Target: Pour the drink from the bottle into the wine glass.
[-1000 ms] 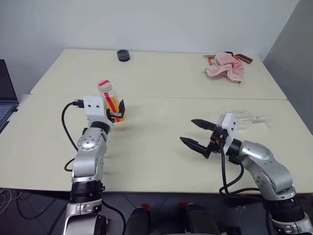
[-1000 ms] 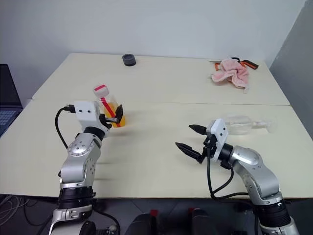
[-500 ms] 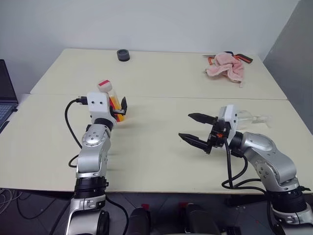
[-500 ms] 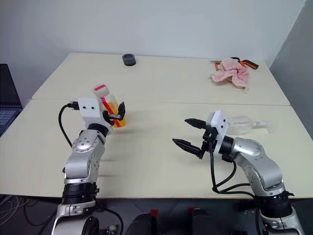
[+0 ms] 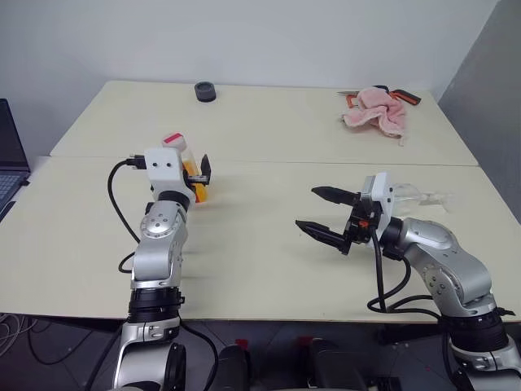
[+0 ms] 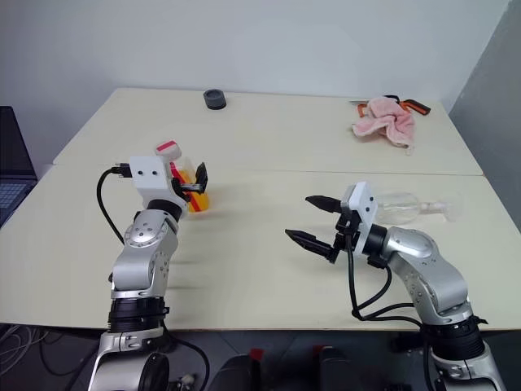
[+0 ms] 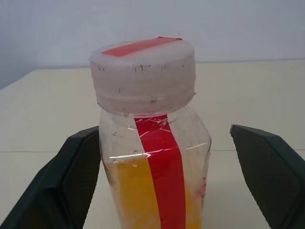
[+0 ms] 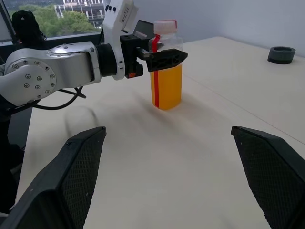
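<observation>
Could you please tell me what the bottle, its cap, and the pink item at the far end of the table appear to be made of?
Bottle: likely thin clear plastic, glossy; the orange drink shows through, and a red strip runs down it.
Cap: seemingly matte whitish plastic, faintly scuffed, red strip across the top.
Pink item: apparently soft cloth, crumpled in loose folds like a towel.

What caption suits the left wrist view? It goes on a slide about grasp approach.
Open left gripper straddling the capped bottle of orange drink, not yet closed.
</observation>
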### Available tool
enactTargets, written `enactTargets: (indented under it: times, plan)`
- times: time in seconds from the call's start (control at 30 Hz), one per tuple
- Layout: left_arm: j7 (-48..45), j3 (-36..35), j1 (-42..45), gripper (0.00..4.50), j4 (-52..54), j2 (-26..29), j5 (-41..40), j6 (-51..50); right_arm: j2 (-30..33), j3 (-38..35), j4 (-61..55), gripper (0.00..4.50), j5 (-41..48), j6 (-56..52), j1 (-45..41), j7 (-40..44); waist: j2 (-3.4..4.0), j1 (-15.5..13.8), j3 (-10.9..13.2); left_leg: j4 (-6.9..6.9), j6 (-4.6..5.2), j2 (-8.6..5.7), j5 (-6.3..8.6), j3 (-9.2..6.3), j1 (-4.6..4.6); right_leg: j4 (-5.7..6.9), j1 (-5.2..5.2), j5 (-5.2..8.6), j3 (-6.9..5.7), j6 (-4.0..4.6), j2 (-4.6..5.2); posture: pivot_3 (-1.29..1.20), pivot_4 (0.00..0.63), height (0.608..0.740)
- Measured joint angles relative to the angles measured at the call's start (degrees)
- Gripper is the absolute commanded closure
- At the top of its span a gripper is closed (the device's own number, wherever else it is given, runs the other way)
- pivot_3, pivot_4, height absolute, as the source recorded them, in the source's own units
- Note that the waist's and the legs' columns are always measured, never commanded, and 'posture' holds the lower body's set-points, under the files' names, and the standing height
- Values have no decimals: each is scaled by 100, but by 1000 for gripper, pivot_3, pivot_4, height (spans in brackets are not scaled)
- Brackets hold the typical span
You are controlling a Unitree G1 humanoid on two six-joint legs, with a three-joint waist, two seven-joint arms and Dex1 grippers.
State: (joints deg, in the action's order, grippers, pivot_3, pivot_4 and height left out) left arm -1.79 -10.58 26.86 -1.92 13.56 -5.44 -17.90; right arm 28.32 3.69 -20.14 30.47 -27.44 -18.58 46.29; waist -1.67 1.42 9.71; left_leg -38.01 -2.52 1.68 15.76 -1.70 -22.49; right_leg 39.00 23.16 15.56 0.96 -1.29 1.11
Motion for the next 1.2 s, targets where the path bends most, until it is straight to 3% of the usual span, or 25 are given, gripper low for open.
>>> enactTargets:
  times: [0.33,0.6,0.67,1.2]
  plan:
    - [2,-11,15,19,-85,-23,-3,23,0,10,35,0,-9,0,-27,38,0,0,0,-1,0,0,0,0,-1,0,0,0,0,0,0,0,150,740]
    - [-8,-39,17,2463,-114,-19,-2,129,-5,34,62,0,-13,0,-60,91,0,0,0,-1,0,0,0,0,-1,0,0,0,-1,0,0,0,150,740]
    - [-13,-41,17,2778,-148,-15,-1,178,-6,35,68,0,-14,0,-60,93,0,-1,0,-1,0,0,0,0,-1,0,0,0,-1,0,1,0,150,740]
    - [-923,169,-181,2803,-55,75,-253,447,13,89,70,0,-193,27,-69,114,-1,-1,1,-1,-1,-1,0,0,-4,-1,2,0,-2,0,1,0,150,740]
